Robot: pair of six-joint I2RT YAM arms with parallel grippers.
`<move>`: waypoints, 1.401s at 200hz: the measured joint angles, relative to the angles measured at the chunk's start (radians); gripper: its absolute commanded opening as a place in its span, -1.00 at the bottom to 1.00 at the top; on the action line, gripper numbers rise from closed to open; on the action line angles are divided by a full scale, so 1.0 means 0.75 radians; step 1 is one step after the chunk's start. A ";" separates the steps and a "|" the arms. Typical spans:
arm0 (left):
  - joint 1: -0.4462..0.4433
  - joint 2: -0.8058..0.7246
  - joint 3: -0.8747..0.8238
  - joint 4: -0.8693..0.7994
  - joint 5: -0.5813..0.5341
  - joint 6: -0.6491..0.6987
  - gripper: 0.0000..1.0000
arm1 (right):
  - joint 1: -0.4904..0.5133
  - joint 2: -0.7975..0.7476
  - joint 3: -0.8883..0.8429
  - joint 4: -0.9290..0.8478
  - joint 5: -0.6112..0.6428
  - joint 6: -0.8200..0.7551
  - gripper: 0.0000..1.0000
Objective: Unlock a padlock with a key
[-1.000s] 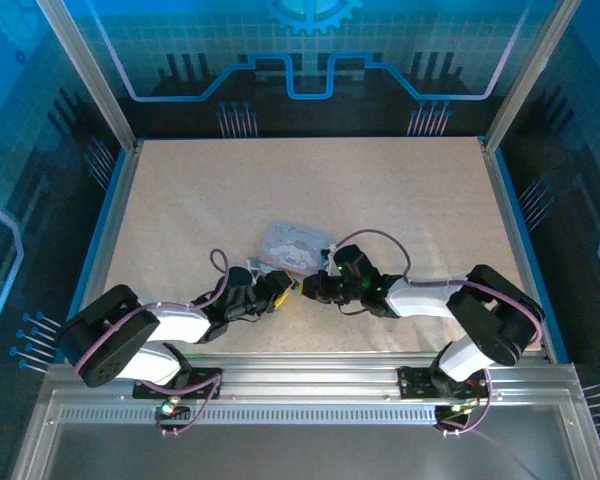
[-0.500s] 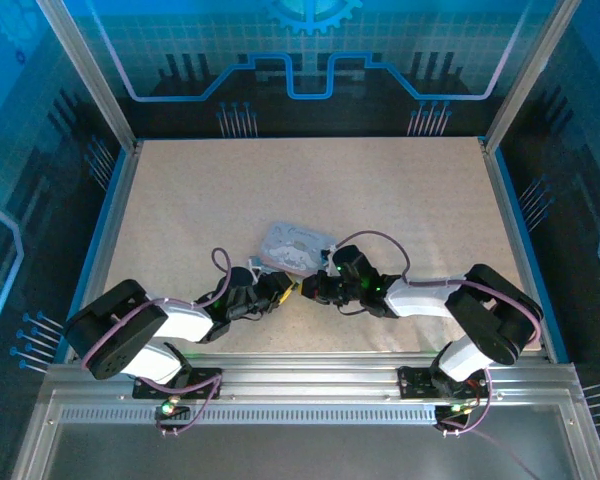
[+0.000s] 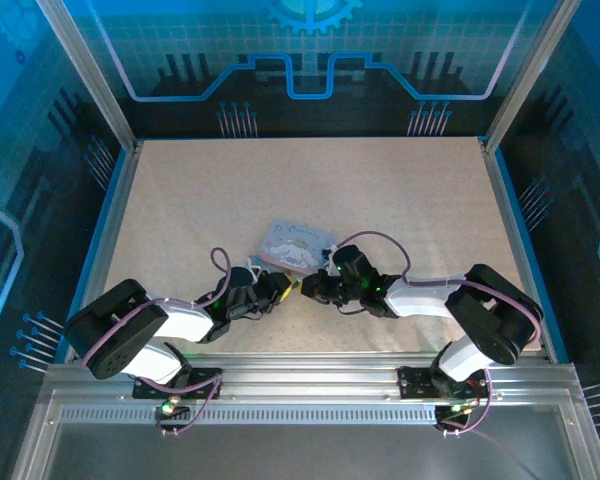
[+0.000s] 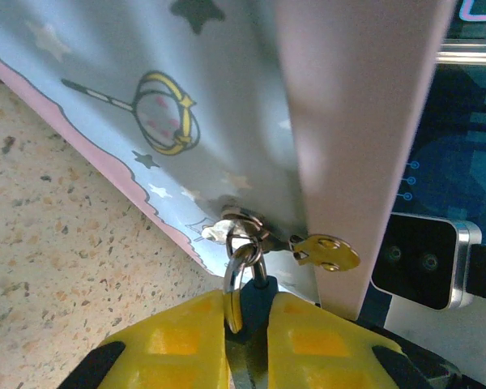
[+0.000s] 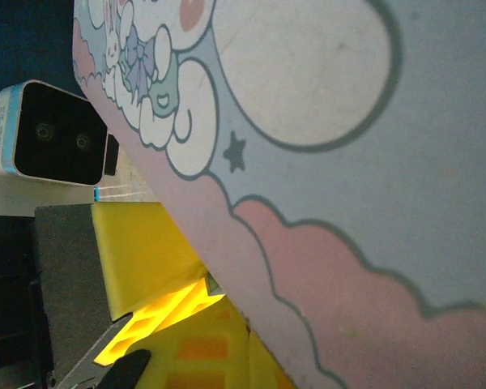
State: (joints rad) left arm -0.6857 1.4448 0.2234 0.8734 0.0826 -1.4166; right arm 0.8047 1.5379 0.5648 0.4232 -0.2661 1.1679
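Nearest, the left gripper (image 4: 248, 312) has its yellow fingers pinched almost together on the padlock (image 4: 259, 293). This is a small dark body whose metal loop runs up through the clasp (image 4: 236, 220) on the tin's edge. At 3 o'clock of it, the right gripper (image 3: 313, 288) is closed. I cannot tell what it holds, as its fingers are partly hidden by the tin (image 3: 298, 244) in the wrist view.

I take the small flat brass-tinted piece at 2 o'clock of the padlock to be the key (image 4: 327, 252), though that is not certain. It pokes out beside the tin's edge.

The step in hand looks like steadying the lock so the key can go in. To do it well:
- Keep the left grip firm on the body, not the loop, so the lock cannot swing.
- Turn the keyhole toward 3 o'clock.
- Bring the key in straight and slowly, since both parts are tiny and the tin crowds the view.

Count: two grippers, one padlock, one likely key, one clasp and one tin. The tin lies at 12 o'clock of the grippers on one desk (image 3: 380, 190).
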 measured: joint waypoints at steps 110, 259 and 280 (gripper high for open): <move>-0.006 -0.109 -0.009 -0.090 -0.027 0.001 -1.00 | 0.008 -0.120 -0.001 -0.090 0.032 -0.142 -0.06; -0.006 -0.349 0.061 -0.486 -0.057 -0.072 -1.00 | 0.054 -0.815 -0.106 -0.304 0.326 -1.288 0.73; -0.006 -0.379 0.078 -0.547 -0.061 -0.104 -1.00 | 0.134 -0.820 -0.122 -0.298 0.374 -1.523 0.73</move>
State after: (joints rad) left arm -0.6903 1.1603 0.2817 0.4629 0.0368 -1.4948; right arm 0.9051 0.9226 0.4736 0.2001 0.0147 0.0254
